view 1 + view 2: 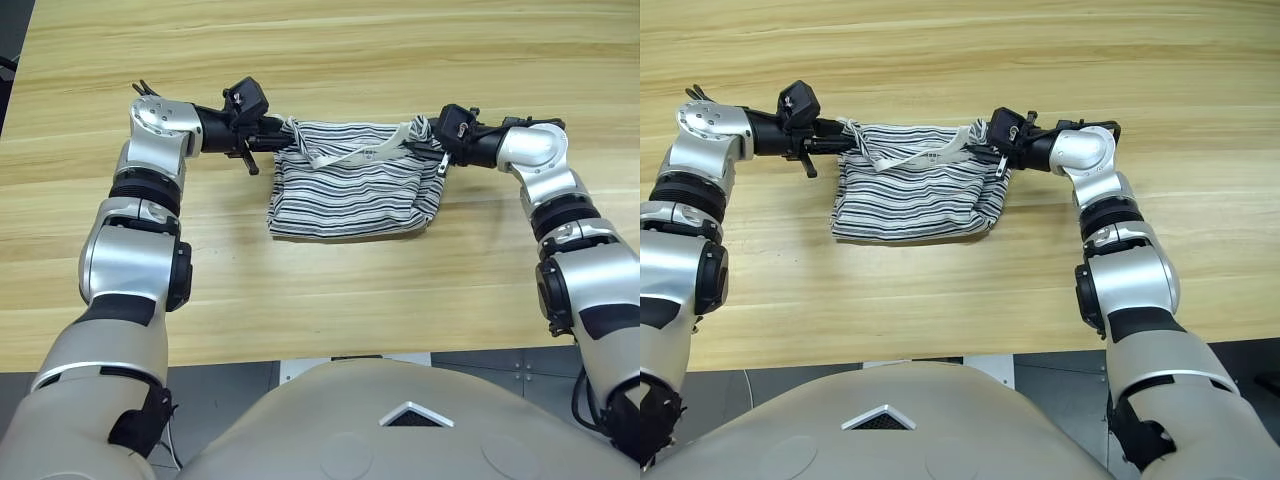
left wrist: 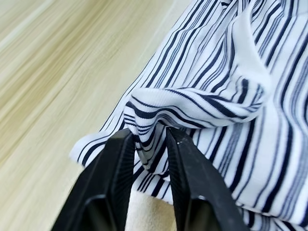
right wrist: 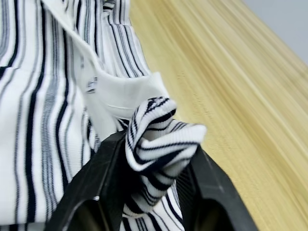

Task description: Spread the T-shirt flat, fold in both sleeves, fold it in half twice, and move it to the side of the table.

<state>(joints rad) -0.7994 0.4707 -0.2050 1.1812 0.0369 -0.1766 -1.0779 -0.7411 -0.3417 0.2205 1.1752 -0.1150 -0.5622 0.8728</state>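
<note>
The striped T-shirt (image 1: 350,185) lies bunched into a rough rectangle in the middle of the table (image 1: 400,60), its white collar band on top along the far edge. The left gripper (image 2: 149,144) is clamped on a fold of cloth at the shirt's far left corner. The right gripper (image 3: 154,159) is clamped on a rolled wad of cloth at the far right corner. Both corners look slightly raised; the near edge rests on the wood. The table is pale wood grain, and grey floor (image 1: 480,365) shows past its near edge. The sleeves cannot be made out among the folds, and cloth covers the right fingertips.
</note>
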